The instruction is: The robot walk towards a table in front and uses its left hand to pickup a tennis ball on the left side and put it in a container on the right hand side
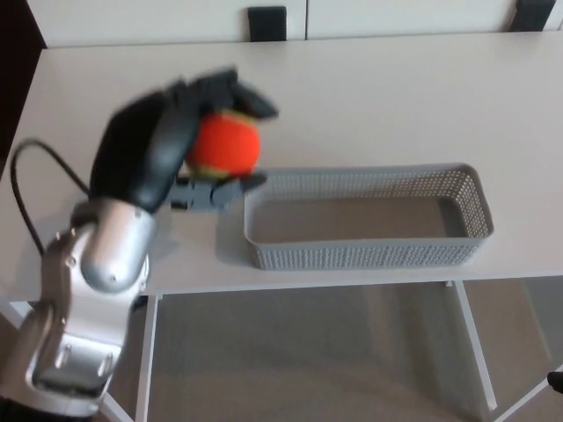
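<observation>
Orange tennis ball (225, 145): orange-red with a yellow-green patch near its top. It sits inside the left hand (163, 149) and looks raised off the counter (378, 97).
Left hand: black and closed around the ball. Its outline is slightly blurred.
Fingers (242, 95): two thick ones curl over the top of the ball, their tips pointing away from the wrist.
Thumb (215, 193): presses on the ball from underneath, opposite the fingers.
Forearm (101, 255): silver metal, rising from behind and below the hand at the lower corner of the view.
Cable (26, 189): thin and black, looping beside the wrist on the side away from the ball.
Container (369, 255): a long grey perforated basket on the palm side of the hand, where the ball faces. Its nearest corner lies just below the tip of the thumb in the view; I cannot tell whether the two touch. Its inner floor is in plain sight.
Counter: white and wide, spreading under the hand and the container. The container stands close to the near edge.
Counter legs (475, 343): white, angled down beneath the container.
Cabinet handles: two black ones at the far edge of the counter, one (266, 22) just beyond the fingers and the other (532, 15) well off past the container's far end.
Floor (308, 360): grey-beige, seen below the hand and the counter's near edge.
</observation>
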`<state>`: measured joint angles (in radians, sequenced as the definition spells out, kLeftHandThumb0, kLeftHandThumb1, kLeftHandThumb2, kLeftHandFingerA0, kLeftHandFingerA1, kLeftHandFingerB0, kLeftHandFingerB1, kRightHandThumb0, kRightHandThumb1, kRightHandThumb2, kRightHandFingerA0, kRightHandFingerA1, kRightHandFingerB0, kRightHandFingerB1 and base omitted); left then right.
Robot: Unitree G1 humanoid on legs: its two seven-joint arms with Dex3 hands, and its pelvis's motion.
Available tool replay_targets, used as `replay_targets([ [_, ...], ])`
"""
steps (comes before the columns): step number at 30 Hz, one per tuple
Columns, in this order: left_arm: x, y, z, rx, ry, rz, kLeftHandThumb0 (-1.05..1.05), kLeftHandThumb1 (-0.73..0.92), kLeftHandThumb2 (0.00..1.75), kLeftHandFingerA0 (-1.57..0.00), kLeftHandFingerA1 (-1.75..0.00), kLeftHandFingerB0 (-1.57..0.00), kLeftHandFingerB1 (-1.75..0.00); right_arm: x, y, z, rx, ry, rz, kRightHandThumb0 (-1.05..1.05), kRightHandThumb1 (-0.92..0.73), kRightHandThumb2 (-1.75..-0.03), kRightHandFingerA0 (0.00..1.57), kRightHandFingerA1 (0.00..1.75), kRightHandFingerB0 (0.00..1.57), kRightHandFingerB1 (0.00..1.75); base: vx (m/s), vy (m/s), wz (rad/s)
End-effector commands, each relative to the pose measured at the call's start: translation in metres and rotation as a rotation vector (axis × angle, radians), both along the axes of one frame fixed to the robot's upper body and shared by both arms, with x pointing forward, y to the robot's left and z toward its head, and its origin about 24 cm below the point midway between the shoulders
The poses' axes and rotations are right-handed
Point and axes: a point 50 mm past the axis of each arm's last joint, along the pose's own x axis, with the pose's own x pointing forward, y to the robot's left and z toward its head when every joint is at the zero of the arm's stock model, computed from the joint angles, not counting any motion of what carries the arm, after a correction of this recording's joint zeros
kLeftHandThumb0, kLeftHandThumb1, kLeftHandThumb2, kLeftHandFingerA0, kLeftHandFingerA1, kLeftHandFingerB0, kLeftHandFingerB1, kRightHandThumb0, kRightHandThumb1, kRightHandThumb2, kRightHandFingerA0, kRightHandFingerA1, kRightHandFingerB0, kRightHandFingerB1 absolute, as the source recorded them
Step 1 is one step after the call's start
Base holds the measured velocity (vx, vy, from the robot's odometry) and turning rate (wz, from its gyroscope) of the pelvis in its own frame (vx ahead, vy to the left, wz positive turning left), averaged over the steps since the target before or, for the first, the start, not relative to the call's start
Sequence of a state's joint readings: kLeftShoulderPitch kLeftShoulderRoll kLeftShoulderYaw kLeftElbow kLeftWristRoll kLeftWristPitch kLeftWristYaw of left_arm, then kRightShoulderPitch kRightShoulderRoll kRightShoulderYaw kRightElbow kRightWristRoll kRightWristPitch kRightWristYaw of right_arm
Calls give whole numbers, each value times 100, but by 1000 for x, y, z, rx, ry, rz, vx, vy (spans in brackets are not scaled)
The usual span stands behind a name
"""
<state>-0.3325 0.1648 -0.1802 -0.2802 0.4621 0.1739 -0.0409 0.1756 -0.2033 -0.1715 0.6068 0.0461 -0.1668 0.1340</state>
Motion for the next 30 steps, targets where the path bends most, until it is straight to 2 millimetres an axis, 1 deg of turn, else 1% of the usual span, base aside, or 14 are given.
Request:
replay_targets([
  [1,-3,-6,40,-57,-71,-45,-5,80,70,-94,-148,-80,-96,2,-5,3,-28,8,4,-59,-35,-60,45,103,15,82,0,0,0],
  [3,-3,-6,41,-57,-67,-44,-5,80,70,-94,-148,-80,-96,2,-5,3,-28,8,4,-59,-35,-60,45,103,15,82,0,0,0],
  [4,-1,-13,46,-65,-66,-63,-1,79,66,-91,-139,-79,-96,1,-5,2,-24,10,8,-66,-28,-78,50,89,20,70,0,0,0],
  [5,-1,-16,48,-68,-65,-71,-1,79,66,-91,-139,-79,-96,1,-5,1,-23,11,9,-66,-28,-78,50,89,20,70,0,0,0],
  [6,0,-19,48,-65,-64,-72,-3,77,64,-86,-132,-84,-83,1,-5,1,-22,12,11,-61,-36,-58,45,101,17,80,0,0,0],
  [7,2,-22,48,-57,-65,-73,0,79,66,-85,-143,-80,-94,1,-4,1,-22,12,13,-61,-36,-58,45,101,16,80,0,0,0],
  [10,3,-25,48,-46,-67,-72,0,79,66,-85,-143,-80,-94,1,-4,1,-22,12,13,-61,-36,-58,45,101,16,80,0,0,0],
  [12,15,-51,38,18,-1,-108,-4,80,66,-84,-138,-74,-92,1,-3,0,-12,7,14,-59,-35,-61,44,103,14,83,0,0,0],
  [16,19,-58,33,41,8,-116,-5,77,65,-87,-134,-78,-81,1,-2,1,-14,6,17,-60,-36,-60,44,103,14,85,0,0,0],
  [17,24,-72,19,35,76,-133,-14,80,64,-87,-141,-79,-101,2,-2,1,-15,7,20,-62,-36,-59,44,103,16,83,0,0,0],
  [19,28,-83,7,53,108,-148,-14,78,70,-85,-150,-77,-114,5,-2,2,-18,5,24,-64,-35,-59,46,102,17,84,0,0,0],
  [24,32,-88,0,88,105,-149,-14,77,71,-83,-156,-75,-120,7,-1,3,-25,0,32,-64,-35,-59,46,102,18,85,0,0,0],
  [25,35,-89,-7,94,124,-147,-20,81,70,-78,-166,-64,-134,8,-1,4,-28,-3,36,-64,-36,-59,46,102,19,84,0,0,0],
  [30,43,-88,-29,114,185,-121,-21,83,67,-78,-165,-62,-137,9,-1,5,-26,-8,49,-63,-36,-59,45,101,19,81,0,0,0],
])
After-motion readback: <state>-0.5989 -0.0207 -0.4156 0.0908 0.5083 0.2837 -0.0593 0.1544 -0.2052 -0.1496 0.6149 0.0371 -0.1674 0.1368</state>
